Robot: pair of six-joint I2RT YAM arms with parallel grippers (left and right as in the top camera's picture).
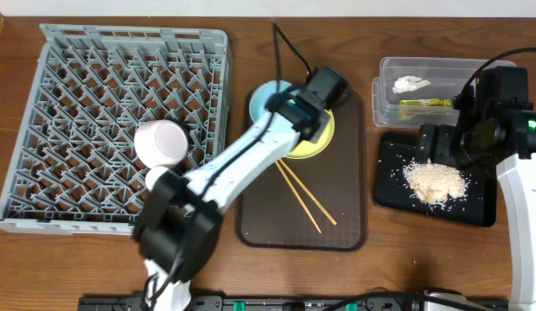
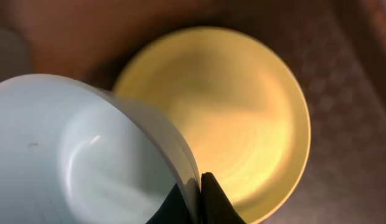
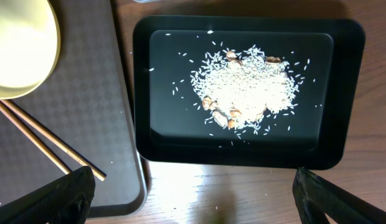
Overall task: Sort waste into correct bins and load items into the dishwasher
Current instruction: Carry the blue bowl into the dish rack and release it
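My left gripper [image 2: 200, 198] is shut on the rim of the light-blue bowl [image 2: 87, 155], held over the yellow plate [image 2: 243, 118] on the brown serving tray; the bowl [image 1: 270, 92] and plate [image 1: 318, 142] also show from overhead. Two chopsticks [image 1: 305, 196] lie on that tray. A white bowl [image 1: 162, 142] and a small white cup [image 1: 155, 178] sit in the grey dish rack [image 1: 78, 104]. My right gripper [image 3: 193, 193] is open and empty, above the black tray [image 3: 143, 93] holding rice crumbs [image 3: 249, 93]. The clear tub [image 1: 385, 78] holds the tissue [image 1: 411, 84] and wrapper [image 1: 426, 104].
The brown serving tray [image 1: 259, 225] lies between the rack and the black tray [image 1: 389, 186]. My left arm [image 1: 233, 164] stretches across the rack's right edge and the tray. The right arm [image 1: 510, 155] stands along the right edge of the table.
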